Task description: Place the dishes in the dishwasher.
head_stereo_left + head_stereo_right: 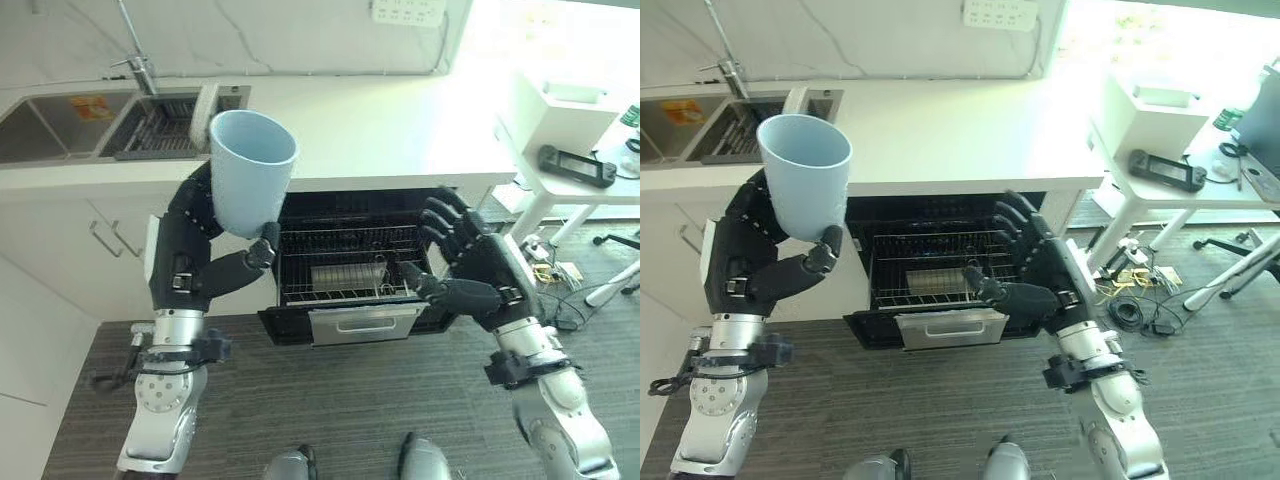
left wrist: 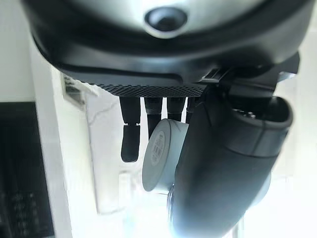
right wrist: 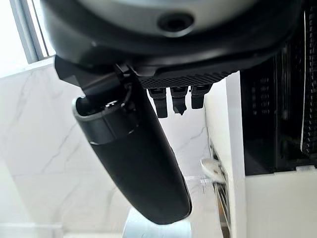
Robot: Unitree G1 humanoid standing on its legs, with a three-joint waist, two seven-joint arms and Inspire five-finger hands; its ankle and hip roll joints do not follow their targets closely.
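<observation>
My left hand (image 1: 195,255) holds a pale blue cup (image 1: 250,175) upright in the air, thumb and fingers curled round its lower part, to the left of the open dishwasher (image 1: 350,265). The same cup (image 2: 161,156) shows between thumb and fingers in the left wrist view. The dishwasher sits under the white counter (image 1: 400,130), with its wire rack (image 1: 345,265) pulled out and some metal pieces lying in it. My right hand (image 1: 470,265) hovers in front of the rack's right side, fingers spread and holding nothing.
A sink (image 1: 60,125) with a tap (image 1: 140,65) and a dish rack (image 1: 165,125) is set in the counter at the back left. A white side table (image 1: 585,160) with a dark controller stands to the right. Cabinet doors (image 1: 110,240) are to the left of the dishwasher.
</observation>
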